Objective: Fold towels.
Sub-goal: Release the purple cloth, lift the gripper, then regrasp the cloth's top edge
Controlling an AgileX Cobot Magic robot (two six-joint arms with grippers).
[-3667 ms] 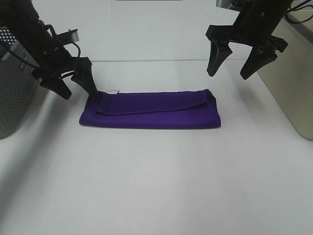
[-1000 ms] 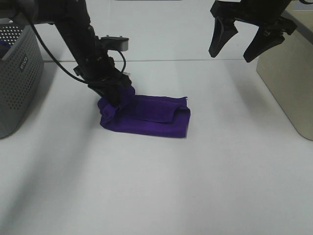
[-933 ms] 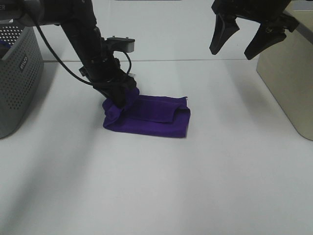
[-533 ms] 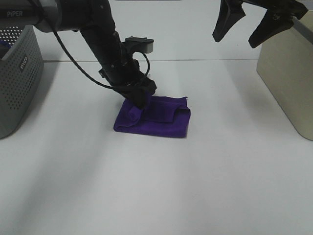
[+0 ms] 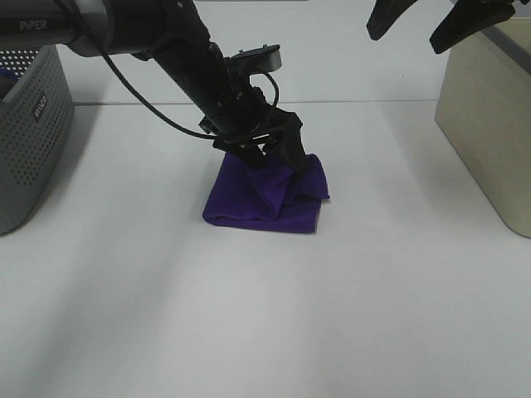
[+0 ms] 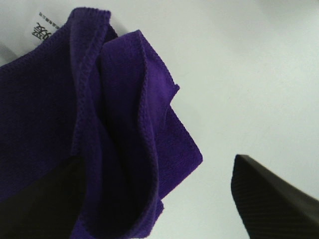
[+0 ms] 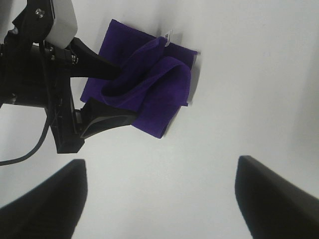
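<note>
I'm watching the table (image 5: 265,323), with the grey basket (image 5: 29,141) at the left and the beige bin (image 5: 489,124) at the right. The purple towel (image 5: 261,195) is lying mid-table, now doubled over: a second ago its left end was being dragged rightward. The left claw (image 5: 274,156) is spreading open on the bunched fold, with cloth draping over one finger. The right claw (image 5: 402,41) is hanging open above the far right, empty. I judge the fold is needing smoothing. The white tag (image 6: 39,31) is peeking out at an edge.
</note>
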